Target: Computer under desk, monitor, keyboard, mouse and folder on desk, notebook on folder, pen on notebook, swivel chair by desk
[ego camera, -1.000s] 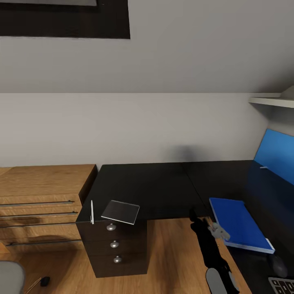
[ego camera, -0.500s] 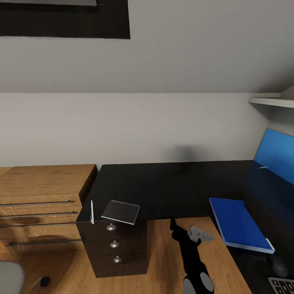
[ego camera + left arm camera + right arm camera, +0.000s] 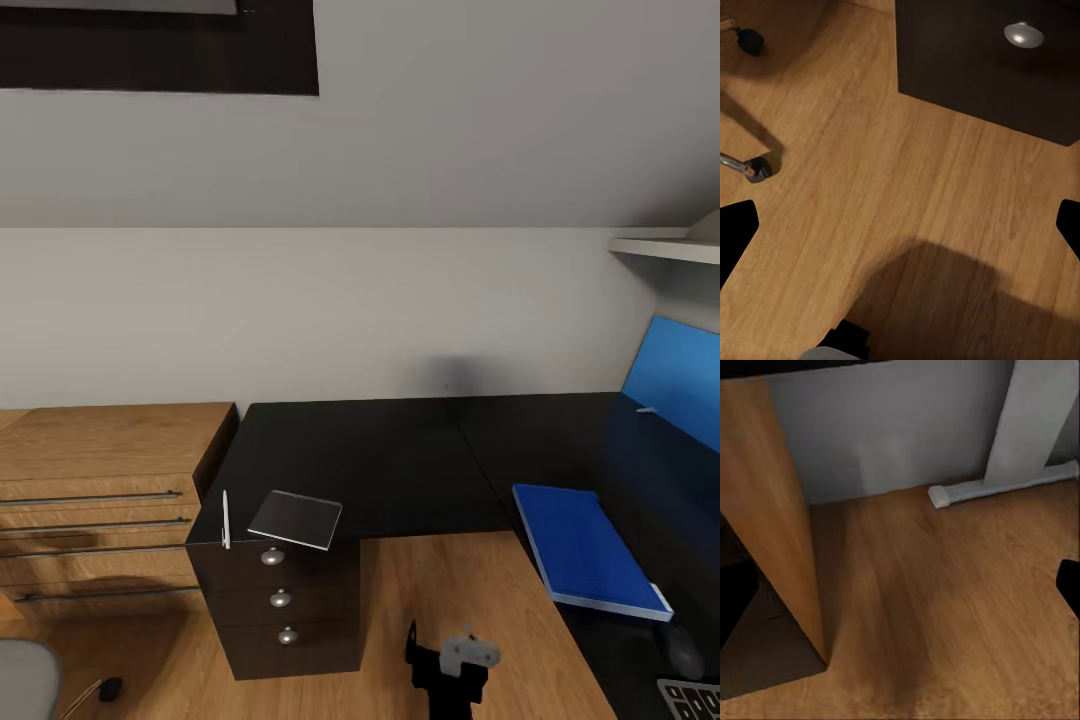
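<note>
My right gripper (image 3: 455, 650) sits at 6 o'clock in the head view, over the floor (image 3: 440, 590); its fingers (image 3: 1069, 581) are spread, holding nothing. My left gripper (image 3: 900, 225) is likewise released (fingertips at opposite frame edges). The folder (image 3: 585, 545) lies on the desk (image 3: 370, 460) at 4 o'clock. The notebook (image 3: 295, 519) and pen (image 3: 225, 518) lie side by side at 7 o'clock, above the drawers (image 3: 280, 610).

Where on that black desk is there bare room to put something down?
The wide stretch of the desk between the notebook and the folder is bare. It is crowded near the folder, where the mouse and keyboard sit.
</note>
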Robot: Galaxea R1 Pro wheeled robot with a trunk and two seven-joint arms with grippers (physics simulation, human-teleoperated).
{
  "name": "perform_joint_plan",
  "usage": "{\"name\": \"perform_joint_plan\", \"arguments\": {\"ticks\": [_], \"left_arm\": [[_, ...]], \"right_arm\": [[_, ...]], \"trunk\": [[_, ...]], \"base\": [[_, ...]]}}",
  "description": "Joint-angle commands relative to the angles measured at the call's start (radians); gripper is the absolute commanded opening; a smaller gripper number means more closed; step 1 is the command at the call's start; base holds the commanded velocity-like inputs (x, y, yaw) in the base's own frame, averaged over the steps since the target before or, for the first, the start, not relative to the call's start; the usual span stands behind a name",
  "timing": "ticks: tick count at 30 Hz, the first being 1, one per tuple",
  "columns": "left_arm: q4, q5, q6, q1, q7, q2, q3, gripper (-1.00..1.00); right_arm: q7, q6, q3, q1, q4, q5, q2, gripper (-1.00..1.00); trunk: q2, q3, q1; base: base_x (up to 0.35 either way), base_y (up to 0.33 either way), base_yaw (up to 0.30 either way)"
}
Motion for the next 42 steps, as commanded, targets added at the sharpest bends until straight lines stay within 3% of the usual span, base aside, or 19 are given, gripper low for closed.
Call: {"name": "perform_joint_plan", "arguments": {"ticks": [1,5,9,11,16,28,42], "left_arm": [[-0.001,0.01,-0.005,0.0,0.005,0.001,-0.005,1.0],[-0.001,0.01,-0.006,0.0,0.006,0.001,-0.004,1.0],[-0.001,0.011,-0.007,-0.001,0.008,0.001,-0.001,1.0],[-0.001,0.011,-0.007,0.0,0.01,0.002,0.0,1.0],[-0.001,0.012,-0.007,0.0,0.013,0.003,0.002,1.0],[-0.001,0.012,-0.007,0.0,0.011,0.004,0.002,1.0],[0.002,0.014,-0.006,0.0,0.014,0.004,0.003,1.0]], "right_arm": [[-0.005,-0.013,0.002,-0.002,0.042,-0.006,0.0,1.0],[-0.008,-0.062,-0.003,-0.003,0.149,-0.002,0.0,1.0],[-0.009,-0.164,-0.003,-0.004,0.241,0.0,-0.002,1.0],[-0.005,-0.231,-0.004,-0.004,0.333,-0.001,-0.002,1.0],[0.037,-0.272,-0.004,-0.004,0.46,-0.002,0.002,1.0],[0.118,-0.295,-0.004,-0.004,0.509,-0.003,0.005,1.0],[0.128,-0.312,-0.003,-0.004,0.512,-0.003,0.012,1.0]], "trunk": [[-0.001,-0.001,0.0],[-0.001,-0.001,0.0],[-0.001,-0.001,0.0],[-0.001,-0.001,0.0],[-0.001,-0.001,0.0],[-0.001,-0.001,0.0],[-0.001,-0.002,0.0]], "base": [[0.0,0.0,0.0],[0.0,0.0,0.0],[0.0,0.0,0.0],[0.0,0.0,0.0],[0.0,0.0,0.0],[0.0,0.0,0.0],[0.0,0.0,0.039]]}}
